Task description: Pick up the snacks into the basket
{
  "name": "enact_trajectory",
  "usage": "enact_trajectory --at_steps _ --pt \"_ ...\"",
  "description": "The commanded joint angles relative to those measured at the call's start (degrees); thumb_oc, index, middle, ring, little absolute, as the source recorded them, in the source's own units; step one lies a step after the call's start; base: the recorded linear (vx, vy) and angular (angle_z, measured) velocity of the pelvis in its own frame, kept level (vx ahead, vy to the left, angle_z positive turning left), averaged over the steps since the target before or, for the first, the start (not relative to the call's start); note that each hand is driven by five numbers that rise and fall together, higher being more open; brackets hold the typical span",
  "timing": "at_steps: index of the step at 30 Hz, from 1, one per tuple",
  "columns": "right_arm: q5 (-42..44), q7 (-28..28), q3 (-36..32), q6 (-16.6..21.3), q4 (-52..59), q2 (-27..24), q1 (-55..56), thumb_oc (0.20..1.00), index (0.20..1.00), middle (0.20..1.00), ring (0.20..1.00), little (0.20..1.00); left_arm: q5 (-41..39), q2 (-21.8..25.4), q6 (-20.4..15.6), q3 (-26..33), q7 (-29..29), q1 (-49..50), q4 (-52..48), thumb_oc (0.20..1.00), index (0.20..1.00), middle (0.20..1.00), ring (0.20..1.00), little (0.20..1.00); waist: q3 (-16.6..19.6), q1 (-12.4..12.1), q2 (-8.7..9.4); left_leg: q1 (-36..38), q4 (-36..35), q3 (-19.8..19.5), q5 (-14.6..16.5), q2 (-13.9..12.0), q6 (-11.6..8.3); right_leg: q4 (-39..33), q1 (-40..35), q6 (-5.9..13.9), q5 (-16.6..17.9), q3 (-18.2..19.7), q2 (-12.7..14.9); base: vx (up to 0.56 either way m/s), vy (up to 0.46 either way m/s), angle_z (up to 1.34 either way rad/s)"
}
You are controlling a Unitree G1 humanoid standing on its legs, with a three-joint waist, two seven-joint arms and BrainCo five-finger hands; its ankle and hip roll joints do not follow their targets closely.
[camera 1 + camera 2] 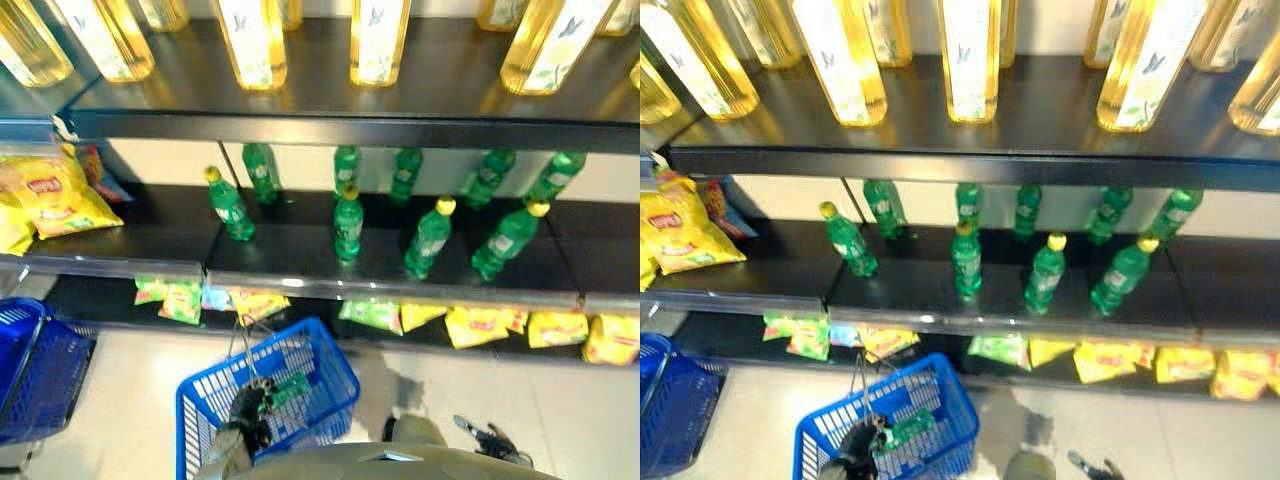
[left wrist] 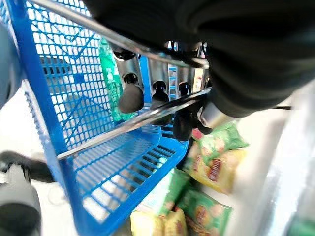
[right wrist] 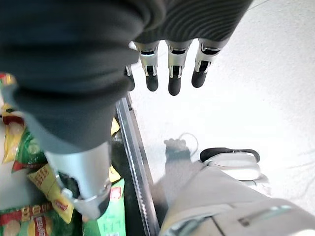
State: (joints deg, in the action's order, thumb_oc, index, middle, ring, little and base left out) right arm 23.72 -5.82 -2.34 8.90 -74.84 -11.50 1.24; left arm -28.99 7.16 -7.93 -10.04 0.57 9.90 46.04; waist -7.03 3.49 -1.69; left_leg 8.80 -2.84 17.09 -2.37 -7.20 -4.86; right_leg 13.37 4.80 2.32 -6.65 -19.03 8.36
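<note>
Your left hand (image 1: 250, 405) sits low in the head views, fingers curled round the metal handles (image 2: 147, 118) of the blue basket (image 1: 300, 375), which hangs over the pale floor (image 1: 130, 400) in front of the shelving. One green soda bottle (image 1: 290, 388) lies inside the basket against its mesh wall, just beside the hand.

Your right hand (image 3: 170, 69) hangs over the floor by the front edge of the bottom shelf (image 1: 560, 355). Fingers straight and loosely spread, holding nothing. You also see it at the lower right of the left eye view.

Snack bags (image 1: 480, 325), yellow and green, lie in a row along the front edge of the bottom shelf. A cluster of them (image 1: 175, 298) lies toward its left end, directly behind the basket.

Green soda bottles (image 1: 430, 238) with yellow caps stand on the middle shelf (image 1: 300, 265): four near the front edge, a second row near the back.

Yellow chip bags (image 1: 55, 195) lie on the left section of that shelf level.

Tall bottles of yellow liquid (image 1: 378, 40) stand on the top shelf (image 1: 450, 90).

You have a second blue basket (image 1: 35, 370) on the floor at the far left.
</note>
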Motion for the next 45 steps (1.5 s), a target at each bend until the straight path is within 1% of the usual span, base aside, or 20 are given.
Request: enact_trajectory --at_steps 1,2,3,5,6,7,11,14,17,18,20,22,24,27,28,29,38,42,44,45 --pt "-0.5 -0.9 1.2 1.6 -2.4 -0.3 -3.2 1.0 1.0 1.0 1.0 1.0 -3.3 -0.3 -5.8 1.6 -2.5 -2.2 -11.3 0.2 0.2 0.2 0.2 0.2 1.2 -1.5 2.72 -6.6 5.0 -2.4 1.9 5.7 1.1 -13.7 -2.9 4.46 12.4 1.0 -1.3 0.0 0.075 -0.37" --pt "-0.5 -0.9 1.2 1.6 -2.4 -0.3 -3.2 1.0 1.0 1.0 1.0 1.0 -3.3 -0.3 -5.8 1.6 -2.5 -2.2 -11.3 0.2 0.2 0.2 0.2 0.2 1.2 -1.5 2.72 -6.6 5.0 -2.4 1.9 5.7 1.1 -13.7 -2.9 4.46 12.4 1.0 -1.3 0.05 0.176 -0.56" --pt "-1.0 -0.8 1.2 1.4 -1.8 -0.4 -2.9 1.0 1.0 1.0 1.0 1.0 -2.9 0.2 -5.4 1.9 -2.2 -1.8 -11.9 0.2 0.2 0.2 0.2 0.2 1.7 -1.6 3.58 -7.7 3.6 -1.6 -0.2 0.7 -0.42 -14.2 -3.0 5.35 12.5 1.6 0.3 0.11 0.215 -0.3" --pt "-0.8 -0.6 0.6 1.1 -1.8 -0.4 -2.5 1.0 1.0 1.0 1.0 1.0 -2.6 0.6 -5.5 2.1 -1.9 -1.9 -11.9 0.2 0.2 0.2 0.2 0.2 2.3 -1.5 3.41 -8.5 1.9 -2.0 -4.1 -4.3 -2.11 -14.7 -3.4 6.11 12.0 1.9 1.7 0.14 0.24 -0.06" --pt "-0.8 -0.6 0.6 1.1 -1.8 -0.4 -2.4 1.0 1.0 1.0 1.0 1.0 -2.6 0.6 -5.5 2.1 -1.9 -1.9 -11.9 0.2 0.2 0.2 0.2 0.2 2.3 -1.4 3.35 -8.4 1.8 -2.1 -4.2 -4.4 -2.2 -14.7 -3.5 6.07 11.9 1.8 1.6 0.17 0.33 -0.08" --pt "-0.6 -0.4 0.5 1.2 -1.3 -0.2 -1.8 1.0 1.0 1.0 1.0 1.0 -2.5 0.7 -5.5 2.5 -1.0 -2.2 -10.9 0.2 0.2 0.2 0.2 0.2 2.7 -0.9 2.7 -8.8 -0.3 -2.5 -8.2 -9.3 -4.06 -14.7 -3.9 7.17 11.4 2.4 3.2 0.17 0.368 -0.19" --pt "-0.5 -0.4 0.1 1.2 -0.9 -0.6 -1.6 1.0 1.0 1.0 1.0 1.0 -3.0 0.3 -5.9 2.4 -0.2 -3.1 -9.9 0.2 0.2 0.2 0.2 0.2 1.9 -0.5 0.93 -7.6 -1.1 -2.4 -10.6 -13.1 -5.98 -12.4 -4.3 8.86 11.0 3.3 6.9 0.17 0.469 -0.2" --pt "-0.3 -0.3 -1.6 0.7 -1.2 -0.6 -1.4 1.0 1.0 1.0 1.0 1.0 -3.1 0.5 -5.9 1.4 -0.3 -4.5 -9.4 0.2 0.2 0.2 0.2 0.2 1.7 0.0 0.65 -7.3 -0.7 -0.3 -7.1 -11.2 -5.76 -10.5 -4.6 11.06 11.8 3.7 11.6 0.17 0.52 -0.29" --pt "-0.7 -0.7 -3.4 -0.2 -2.1 -0.6 -1.3 1.0 1.0 1.0 1.0 1.0 -1.6 1.3 -6.0 0.0 -0.4 -6.2 -8.7 0.2 0.2 0.2 0.2 0.2 1.0 -0.4 1.76 -6.1 -2.2 0.7 -2.4 -4.0 -2.21 -6.4 -2.8 12.09 20.4 2.6 17.8 0.11 0.455 0.01" --pt "-0.7 -0.7 -3.4 -0.2 -2.1 -0.5 -1.4 1.0 1.0 1.0 1.0 1.0 -1.6 1.3 -6.0 0.0 -0.4 -6.2 -8.7 0.2 0.2 0.2 0.2 0.2 1.2 -0.5 1.93 -6.4 -2.2 0.8 -2.5 -3.8 -2.08 -6.4 -2.5 12.14 20.6 2.8 18.0 0.04 0.376 -0.03" --pt "-1.4 -1.1 -2.9 -0.4 -2.2 -0.6 -2.3 1.0 1.0 1.0 1.0 1.0 0.3 2.2 -5.8 -0.1 -1.5 -5.2 -10.6 0.2 0.2 0.2 0.2 0.2 0.7 -2.4 1.4 -5.0 -2.2 2.6 0.1 0.3 0.01 -4.4 -2.1 11.5 23.8 -5.8 21.0 0.12 0.547 -0.1" --pt "-1.9 -0.9 -1.5 -0.1 -1.3 0.2 -3.1 1.0 1.0 1.0 1.0 1.0 1.1 2.8 -5.6 0.1 -1.7 -5.1 -11.4 0.2 0.2 0.2 0.2 0.2 0.5 -3.0 0.64 -4.4 -2.2 1.8 1.7 1.9 1.35 0.5 -2.2 11.38 20.6 -8.2 19.3 0.14 0.497 -0.34" --pt "-1.7 -0.4 -0.6 0.2 -1.5 0.6 -3.6 1.0 1.0 1.0 1.0 1.0 1.6 3.1 -5.4 0.1 -1.7 -5.2 -11.1 0.2 0.2 0.2 0.2 0.2 0.3 -2.7 0.43 -4.3 -2.2 1.8 2.3 3.6 2.59 3.0 -1.3 10.28 15.8 -8.5 13.5 0.08 0.335 -0.08" --pt "-1.2 0.8 1.8 1.2 -1.1 1.4 -3.1 1.0 1.0 1.0 1.0 1.0 1.4 3.0 -5.3 0.1 -1.9 -4.5 -10.7 0.2 0.2 0.2 0.2 0.2 0.3 -1.6 0.73 -5.3 -2.2 0.8 0.4 6.0 3.23 -1.2 0.3 5.95 10.6 -4.3 1.8 0.01 0.156 -0.02" --pt "-1.2 0.8 1.8 1.2 -1.1 1.4 -3.1 1.0 1.0 1.0 1.0 1.0 1.4 3.0 -5.3 0.1 -1.9 -4.5 -10.7 0.2 0.2 0.2 0.2 0.2 0.3 -1.6 0.72 -5.3 -2.2 0.8 0.4 5.9 3.19 -1.2 0.2 5.92 10.6 -4.3 1.7 0.11 0.102 0.03" --pt "0.0 1.2 2.5 1.6 -1.7 1.5 -2.2 1.0 1.0 1.0 1.0 1.0 1.0 2.4 -5.4 -0.3 -2.1 -4.3 -10.0 0.2 0.2 0.2 0.2 0.2 0.8 -0.5 1.66 -5.2 -2.2 -0.6 0.5 7.6 3.17 -7.0 0.1 4.51 10.3 0.5 -3.7 0.08 0.064 0.25" --pt "-3.2 1.3 3.0 0.9 -2.9 0.6 -1.3 1.0 1.0 1.0 1.0 1.0 -0.5 1.0 -5.0 0.3 -3.6 -2.3 -12.7 0.2 0.2 0.2 0.2 0.2 1.4 -1.6 2.75 -6.3 0.4 0.0 -0.8 7.1 1.53 -15.3 -4.7 4.39 12.5 -1.1 -2.5 0.03 0.007 0.27" --pt "-3.4 0.7 2.1 0.5 -2.8 -0.1 -1.9 1.0 1.0 1.0 1.0 1.0 -0.4 0.9 -5.0 0.9 -2.8 -2.4 -12.5 0.2 0.2 0.2 0.2 0.2 1.7 -1.7 4.18 -7.6 0.9 2.0 -3.5 -1.6 -1.6 -15.8 -4.7 5.94 13.0 -1.1 1.2 -0.01 0.153 -0.09" --pt "-3.2 0.8 2.0 0.5 -2.2 0.2 -1.5 1.0 1.0 1.0 1.0 1.0 -0.8 0.9 -5.1 1.2 -2.0 -2.5 -12.3 0.2 0.2 0.2 0.2 0.2 2.2 -1.3 3.83 -7.5 -0.2 2.6 -8.1 -8.0 -3.22 -14.7 -3.9 6.43 12.1 -1.3 3.0 0.05 0.203 -0.44" --pt "-3.2 0.8 2.0 0.5 -2.2 0.1 -1.5 1.0 1.0 1.0 1.0 1.0 -0.8 0.9 -5.1 1.2 -2.0 -2.5 -12.3 0.2 0.2 0.2 0.2 0.2 2.2 -1.3 3.67 -7.3 -0.5 2.6 -8.4 -8.2 -3.41 -14.4 -3.8 6.33 11.9 -1.4 2.8 0.04 0.302 -0.21"
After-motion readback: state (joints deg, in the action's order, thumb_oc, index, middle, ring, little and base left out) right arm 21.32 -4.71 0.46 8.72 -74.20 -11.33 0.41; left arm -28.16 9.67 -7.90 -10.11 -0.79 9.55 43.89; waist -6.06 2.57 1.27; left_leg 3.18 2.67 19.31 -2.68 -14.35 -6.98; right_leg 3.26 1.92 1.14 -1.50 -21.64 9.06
